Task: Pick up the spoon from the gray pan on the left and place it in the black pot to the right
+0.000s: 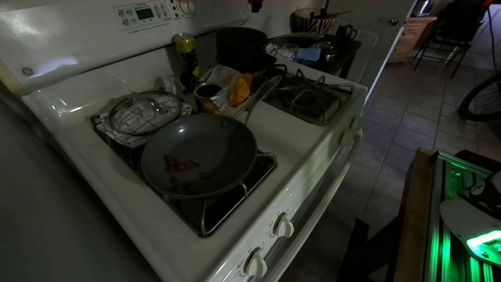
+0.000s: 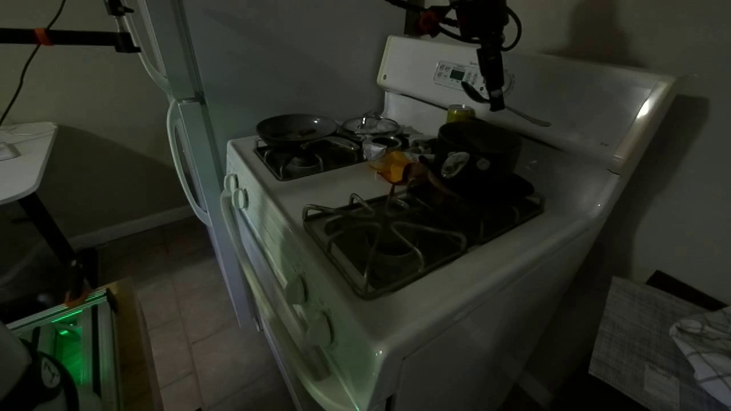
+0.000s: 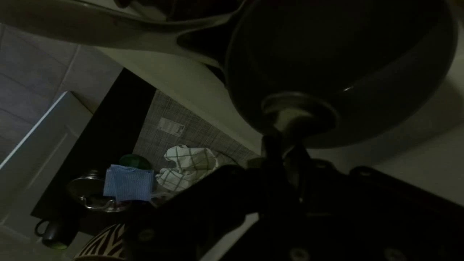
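Observation:
My gripper [image 2: 495, 104] is shut on the spoon [image 2: 525, 118] and holds it roughly level, above the black pot [image 2: 485, 154]. The spoon looks dark with a greyish handle; its head points left and its handle right in that exterior view. In the wrist view, my fingertips [image 3: 285, 145] pinch the spoon [image 3: 291, 117], and its rounded head overlaps the near edge of the pot [image 3: 431, 72]. In an exterior view, only the gripper's tip [image 1: 255, 5] shows, above the pot [image 1: 238, 55]; the spoon is not visible there. The gray pan [image 1: 211, 137] holds several small reddish pieces.
A glass lid [image 1: 145, 111] lies on a cloth behind the pan. A yellow can [image 1: 186, 51], an open tin [image 1: 209, 92] and orange packaging [image 1: 240, 90] stand beside the pot. The stove's back panel [image 2: 571, 103] rises behind the pot.

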{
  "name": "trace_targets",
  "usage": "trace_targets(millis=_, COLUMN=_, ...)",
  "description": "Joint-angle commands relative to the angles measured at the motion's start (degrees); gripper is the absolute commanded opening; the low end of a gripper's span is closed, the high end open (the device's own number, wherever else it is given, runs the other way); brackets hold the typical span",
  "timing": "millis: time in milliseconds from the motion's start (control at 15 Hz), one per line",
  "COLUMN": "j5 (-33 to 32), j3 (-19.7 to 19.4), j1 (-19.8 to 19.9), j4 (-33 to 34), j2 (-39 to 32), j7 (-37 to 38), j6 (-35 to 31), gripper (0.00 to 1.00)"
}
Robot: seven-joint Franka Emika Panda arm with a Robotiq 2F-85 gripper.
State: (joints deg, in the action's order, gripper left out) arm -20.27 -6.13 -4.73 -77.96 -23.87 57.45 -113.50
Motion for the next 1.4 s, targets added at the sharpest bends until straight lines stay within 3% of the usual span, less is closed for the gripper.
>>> trace_targets(millis=0, j5=0.2, j3=-0.7, j1=-0.3, j4=1.8, j2=-1.2, j7=0.5, j6=1.2, gripper=0.11)
trace_targets(millis=67, j5=0.2, j3=-0.9, j1=-0.4, j4=2.9, j2=-2.0, j7=0.8, j6=1.7, gripper=0.11)
trace_targets(millis=133, j5=0.3, j3=-0.9, j1=-0.4, j4=3.5, j2=-2.4, j7=0.9, j6=1.8, gripper=0.03)
trace_targets(millis=400, j5=-3.0, j3=-2.9, j1=-2.6, j4=5.7, j2=-4.6, j7=7.3, j6=1.1, gripper=0.03)
trace_targets(millis=867, j5=-8.9, j3=-6.1, j1=-6.3, j4=12.4, j2=-11.7, j7=10.1, j6=2.0, gripper=0.03)
trace_targets(millis=1333, j5=-10.0, j3=-7.4, j1=-9.8, j4=15.2, j2=-17.0, j7=12.9, j6=5.4, gripper=0.03)
